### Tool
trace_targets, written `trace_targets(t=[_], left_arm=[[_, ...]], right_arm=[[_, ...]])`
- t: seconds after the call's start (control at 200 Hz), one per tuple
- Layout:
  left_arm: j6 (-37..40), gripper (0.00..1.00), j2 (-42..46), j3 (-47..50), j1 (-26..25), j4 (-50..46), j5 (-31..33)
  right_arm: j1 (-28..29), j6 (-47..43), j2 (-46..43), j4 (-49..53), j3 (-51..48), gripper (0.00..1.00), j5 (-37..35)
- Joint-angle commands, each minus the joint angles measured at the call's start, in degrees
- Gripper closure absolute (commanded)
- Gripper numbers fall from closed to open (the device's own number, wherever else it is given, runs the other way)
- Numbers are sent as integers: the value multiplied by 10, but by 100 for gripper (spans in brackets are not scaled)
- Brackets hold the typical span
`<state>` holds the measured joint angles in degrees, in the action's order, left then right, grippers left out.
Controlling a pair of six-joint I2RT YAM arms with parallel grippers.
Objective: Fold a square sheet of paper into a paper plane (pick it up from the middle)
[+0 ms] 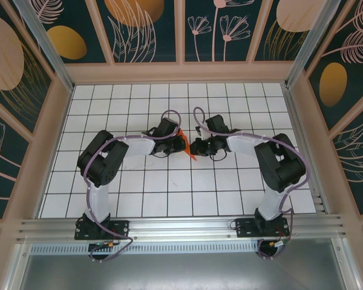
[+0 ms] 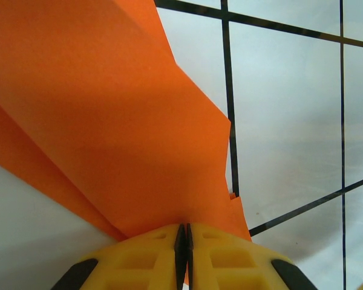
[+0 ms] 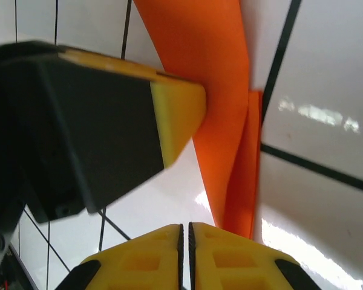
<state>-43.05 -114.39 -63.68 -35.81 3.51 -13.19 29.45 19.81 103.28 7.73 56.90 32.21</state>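
Over the middle of the white gridded table (image 1: pixel 169 193), item one: folded orange paper (image 2: pixel 121 121), creased into a long narrowing strip with layered flaps. It is sitting at the table's centre, and I cannot tell whether it is resting on the tabletop or hanging just above it. Item two: my left gripper (image 2: pixel 183 232), which is reaching in from the left of the table's centre. Its yellow fingers are pressing tightly together and pinching the paper, which is fanning out from the seam between them. From the right wrist's side, one of those yellow fingertips (image 3: pixel 175 115) is meeting the flat face of the strip. Item three: my right gripper (image 3: pixel 184 232), which is reaching in from the right of the table's centre and facing the left one. Its jaws are slightly open. The paper's narrow end is coming down just beside its right-hand finger, off to the side of the gap, and I cannot tell whether paper and finger are touching.
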Motion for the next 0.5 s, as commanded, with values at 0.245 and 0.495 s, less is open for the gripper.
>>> trace_targets(t=[0.245, 0.495], left_arm=[[16, 86, -43, 21, 10, -62, 65], [17, 86, -43, 22, 10, -62, 66]], right_arm=[[8, -18, 50, 28, 17, 86, 7], [8, -21, 45, 46, 2, 87, -30]])
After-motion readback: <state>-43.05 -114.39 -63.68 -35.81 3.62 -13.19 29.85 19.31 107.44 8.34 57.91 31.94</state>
